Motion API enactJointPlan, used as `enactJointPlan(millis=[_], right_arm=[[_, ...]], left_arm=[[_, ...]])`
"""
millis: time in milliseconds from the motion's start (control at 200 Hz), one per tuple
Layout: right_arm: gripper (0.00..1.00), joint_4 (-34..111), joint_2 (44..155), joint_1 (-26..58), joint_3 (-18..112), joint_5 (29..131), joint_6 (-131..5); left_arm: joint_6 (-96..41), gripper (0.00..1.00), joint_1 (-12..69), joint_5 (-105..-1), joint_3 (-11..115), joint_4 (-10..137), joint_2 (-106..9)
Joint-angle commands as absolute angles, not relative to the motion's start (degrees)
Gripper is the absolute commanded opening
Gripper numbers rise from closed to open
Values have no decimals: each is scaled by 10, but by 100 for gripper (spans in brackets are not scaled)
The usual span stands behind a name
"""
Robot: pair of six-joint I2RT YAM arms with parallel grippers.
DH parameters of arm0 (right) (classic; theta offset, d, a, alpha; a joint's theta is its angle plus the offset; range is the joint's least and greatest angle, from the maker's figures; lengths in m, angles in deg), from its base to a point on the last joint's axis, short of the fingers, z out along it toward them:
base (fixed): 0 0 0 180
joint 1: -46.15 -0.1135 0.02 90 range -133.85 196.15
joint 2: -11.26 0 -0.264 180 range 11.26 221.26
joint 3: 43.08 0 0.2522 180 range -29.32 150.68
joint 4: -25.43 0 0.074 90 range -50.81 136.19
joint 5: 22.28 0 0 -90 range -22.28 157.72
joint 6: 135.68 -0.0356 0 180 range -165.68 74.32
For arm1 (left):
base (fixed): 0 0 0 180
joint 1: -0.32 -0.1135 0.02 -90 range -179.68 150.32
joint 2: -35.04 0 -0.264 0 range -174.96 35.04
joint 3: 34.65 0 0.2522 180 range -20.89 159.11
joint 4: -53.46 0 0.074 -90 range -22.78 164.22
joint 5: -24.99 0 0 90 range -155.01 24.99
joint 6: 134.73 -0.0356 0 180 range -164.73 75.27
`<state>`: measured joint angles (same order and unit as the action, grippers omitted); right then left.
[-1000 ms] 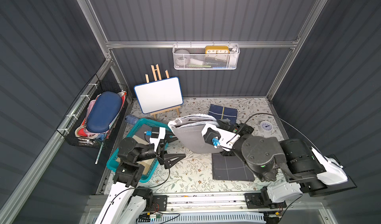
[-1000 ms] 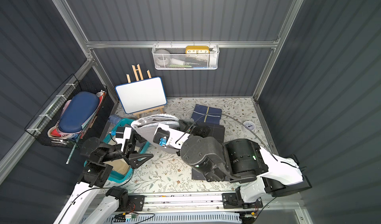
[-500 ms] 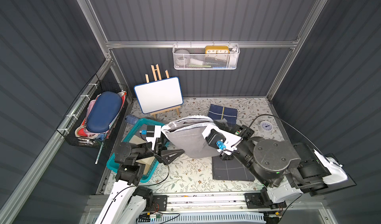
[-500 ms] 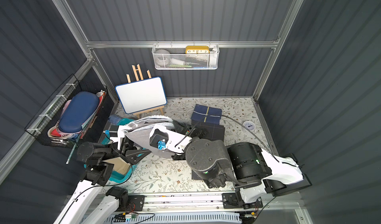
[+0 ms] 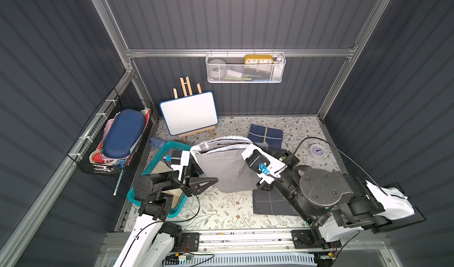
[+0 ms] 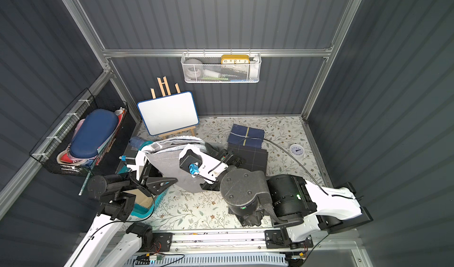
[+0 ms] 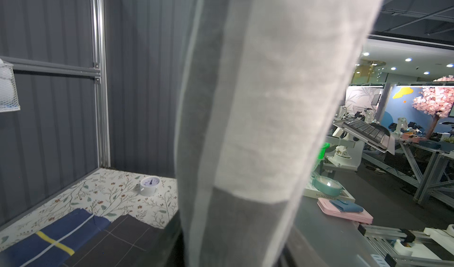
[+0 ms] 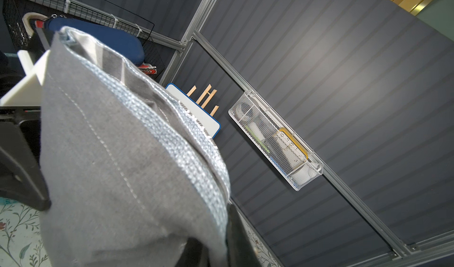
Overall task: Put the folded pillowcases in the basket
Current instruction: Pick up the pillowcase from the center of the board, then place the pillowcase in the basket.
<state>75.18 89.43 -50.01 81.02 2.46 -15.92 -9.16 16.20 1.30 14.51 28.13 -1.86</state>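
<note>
We are watching the grey folded pillowcase [image 5: 226, 167] hanging upright above the floral tabletop [image 5: 221, 211], flanked by two claws. The right claw [image 8: 213, 251] is clamping tight on one edge of the cloth, and in the right wrist view the fabric is rising out of its closed jaws. The left claw [image 5: 205, 177] is standing at the opposite edge, on the side of the teal basket [image 5: 149, 167]. In the left wrist view the cloth is running between its fingers, but we are unable to tell whether they are pinching it. The pillowcase is hovering just beside the basket, outside its rim.
</note>
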Motion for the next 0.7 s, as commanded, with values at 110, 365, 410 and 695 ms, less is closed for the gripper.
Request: enactJointPlan(millis=[110,365,410,695], right_arm=[[0,690,858,-481,765,-26,-199],[38,891,746,-325,629,88,-481],[54,889,731,-317,595,115,-499],[88,875,686,-218,468,236,-558]], left_arm=[[-218,13,165,-32,208,490,-3],[-388,0,165,-158,399,844,-127],[-397,0,165,-180,427,885,-147],[-408,0,165,-316,619,1172,-280]])
